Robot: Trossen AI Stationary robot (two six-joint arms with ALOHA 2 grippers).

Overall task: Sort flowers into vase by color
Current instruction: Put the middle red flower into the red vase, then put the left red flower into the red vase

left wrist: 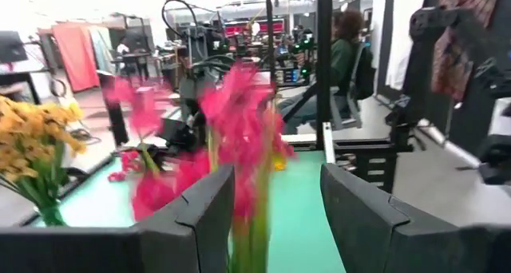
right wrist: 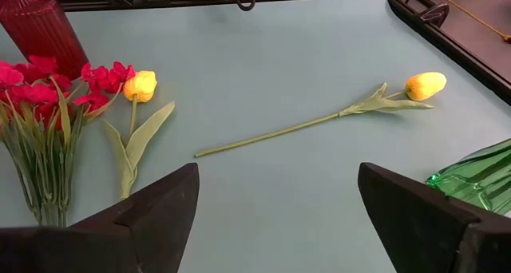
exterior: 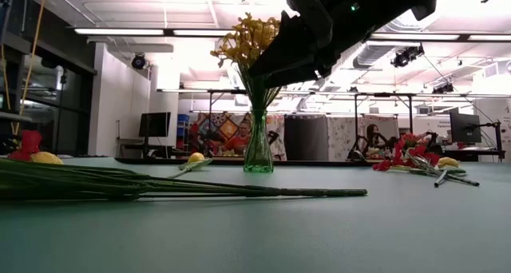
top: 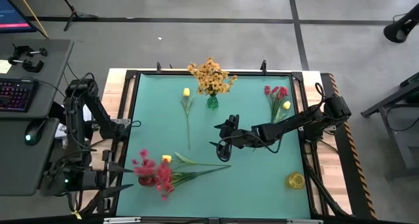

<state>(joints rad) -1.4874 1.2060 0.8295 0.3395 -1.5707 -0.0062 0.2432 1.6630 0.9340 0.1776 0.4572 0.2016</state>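
A green vase point(top: 212, 101) at the far middle holds the orange-yellow sprays point(top: 210, 76). One yellow tulip point(top: 186, 92) lies flat beside it, stem toward the near edge. Red blooms and a yellow bud point(top: 278, 97) lie at the far right. More red blooms point(top: 159, 176) and a yellow bud point(top: 166, 158) lie by a red vase point(top: 148, 180) at the near left, stems point(exterior: 239, 191) flat on the mat. My right gripper point(top: 220, 135) hangs open over the mat's middle point(right wrist: 275, 185). My left gripper point(left wrist: 275, 185) is open at the near left, with red blooms point(left wrist: 239, 105) close before its fingers.
A yellow vase point(top: 294, 180) stands at the near right corner. The mat point(top: 262, 178) has bare room between the red vase and the yellow one. A raised black frame point(top: 133, 106) runs round the mat. A desk with keyboard and mouse point(top: 19, 93) stands off the table's left.
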